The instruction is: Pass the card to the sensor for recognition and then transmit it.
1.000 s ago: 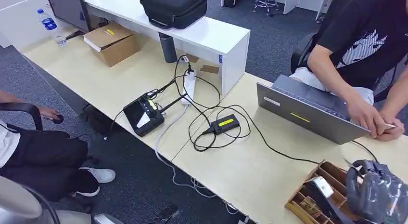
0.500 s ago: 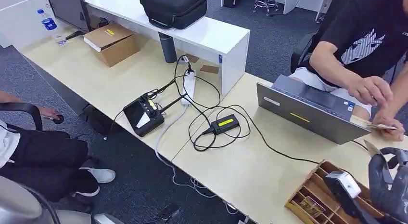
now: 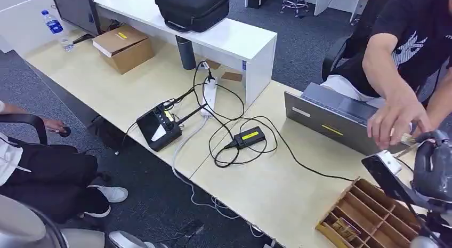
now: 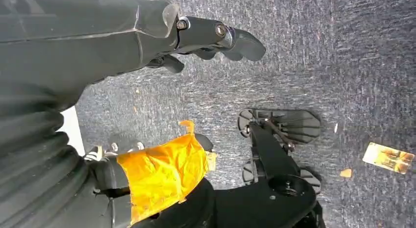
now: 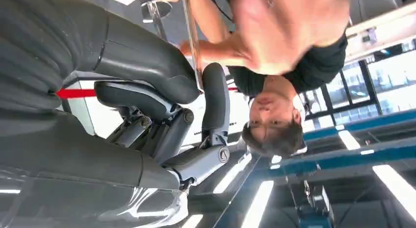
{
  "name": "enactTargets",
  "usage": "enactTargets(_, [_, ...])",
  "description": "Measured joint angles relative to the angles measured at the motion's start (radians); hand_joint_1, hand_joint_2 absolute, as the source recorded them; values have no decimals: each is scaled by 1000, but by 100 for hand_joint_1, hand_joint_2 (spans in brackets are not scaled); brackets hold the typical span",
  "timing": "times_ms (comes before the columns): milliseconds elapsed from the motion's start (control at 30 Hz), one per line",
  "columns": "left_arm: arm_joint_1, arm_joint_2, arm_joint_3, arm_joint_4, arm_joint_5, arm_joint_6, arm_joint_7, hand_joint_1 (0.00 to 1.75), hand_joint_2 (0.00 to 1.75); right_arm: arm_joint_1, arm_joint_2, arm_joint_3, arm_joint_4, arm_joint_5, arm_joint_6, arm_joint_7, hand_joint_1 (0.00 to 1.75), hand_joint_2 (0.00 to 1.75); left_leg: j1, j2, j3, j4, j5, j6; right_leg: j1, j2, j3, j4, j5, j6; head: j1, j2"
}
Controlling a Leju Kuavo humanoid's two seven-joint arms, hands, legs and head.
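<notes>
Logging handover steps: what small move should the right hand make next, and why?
Probably hold steady, then loosen the fingers. The right hand is raised beside the laptop, pinching the card edge-on, and a person's hand reaches in close; whether it grips the card yet is unclear.

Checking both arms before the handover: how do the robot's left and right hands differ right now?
The right robot hand is raised, pinching a thin card edge-on near a person's hand. The left robot hand hangs over grey carpet, holding nothing. Both have dark fingers.
</notes>
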Motion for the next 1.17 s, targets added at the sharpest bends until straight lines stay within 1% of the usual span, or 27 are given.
enactTargets(100, [-1,0,0,-2,0,0,0,0,175,0,10,4,19,-30,10,-8,175,175,0,0,0,0,0,0,0,0,0,0,0,0,0,0])
enactTargets(167, [-1,-1,0,-2,0,0,0,0,175,0,13,5,27,-32,14,-11,171,175,0,0,0,0,0,0,0,0,0,0,0,0,0,0])
enactTargets(200, [-1,-2,0,-2,0,0,0,0,175,0,13,6,31,-32,14,-13,171,175,0,0,0,0,0,0,0,0,0,0,0,0,0,0])
enactTargets(233, [-1,-2,0,-2,0,0,0,0,175,0,15,6,34,-32,14,-13,175,175,0,0,0,0,0,0,0,0,0,0,0,0,0,0])
enactTargets(300, [-1,-2,0,-2,-1,0,0,0,175,0,15,7,40,-37,14,-14,173,175,0,0,0,0,0,0,0,0,0,0,0,0,0,0])
enactTargets(333, [-1,-3,0,-2,-2,0,0,0,175,0,15,8,42,-40,14,-14,155,175,0,0,0,0,0,0,0,0,0,0,0,0,0,0])
enactTargets(367, [-1,-3,0,-2,-3,0,0,0,175,0,15,9,44,-45,14,-14,91,175,0,0,0,0,0,0,0,0,0,0,0,0,0,0])
enactTargets(500, [-1,-3,0,-2,-4,0,0,0,175,0,15,10,44,-47,13,-16,91,175,0,0,0,0,0,0,0,0,0,0,0,0,0,0])
enactTargets(533, [-1,-3,0,-2,-4,0,0,0,175,0,15,10,43,-47,13,-16,0,175,0,0,0,0,0,0,0,0,0,0,0,0,0,0])
enactTargets(667, [-1,-3,0,-2,-3,0,0,0,175,1,15,12,38,-58,10,-18,0,175,0,0,0,0,0,0,0,0,-1,0,0,0,0,0])
enactTargets(867, [4,-5,0,-2,16,0,-10,0,175,26,15,9,-24,-148,-3,-54,0,175,0,0,0,0,0,0,0,0,-1,0,0,0,0,0])
enactTargets(1100, [12,-5,0,-2,21,0,-11,0,175,40,15,8,-75,-166,-3,-61,0,175,0,0,0,0,0,0,0,0,-1,0,0,0,0,0])
enactTargets(1167, [15,-4,0,-2,32,0,-20,0,175,55,14,4,-104,-217,-1,-80,0,175,0,0,0,0,0,0,0,0,-1,0,0,0,0,0])
